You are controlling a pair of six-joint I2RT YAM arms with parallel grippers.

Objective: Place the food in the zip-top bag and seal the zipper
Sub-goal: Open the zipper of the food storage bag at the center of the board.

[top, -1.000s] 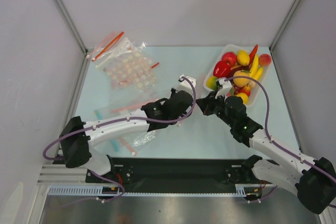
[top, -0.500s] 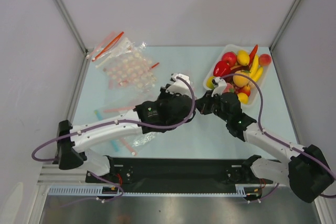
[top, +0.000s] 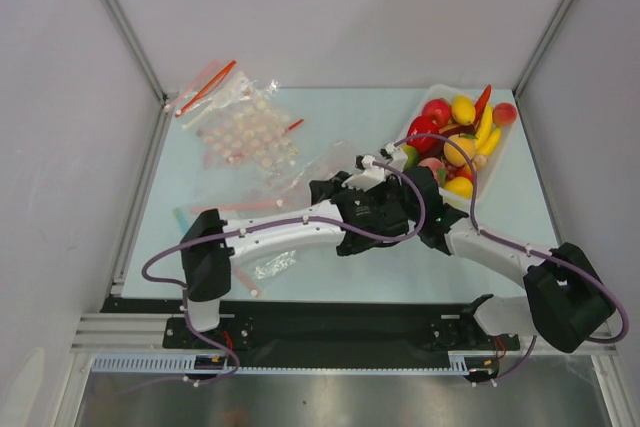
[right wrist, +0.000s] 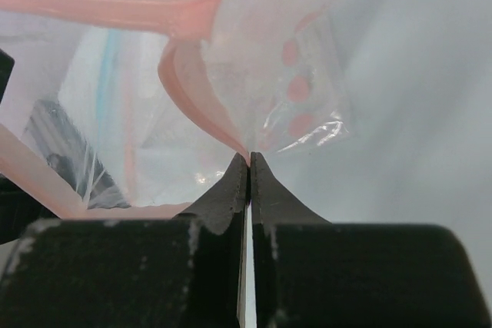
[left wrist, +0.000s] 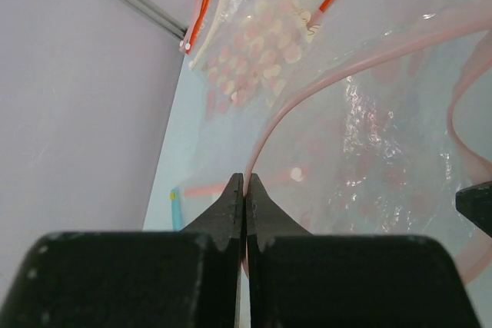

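Left wrist view shows the left claw [left wrist: 245,182] pinched shut on the pale pink zipper [left wrist: 400,46] of the zip-top bag [left wrist: 384,159], whose clear film spreads to the right of its tips. The right claw [right wrist: 249,160] pinches the zipper too. The food [top: 455,132] lies to the right of both claws.
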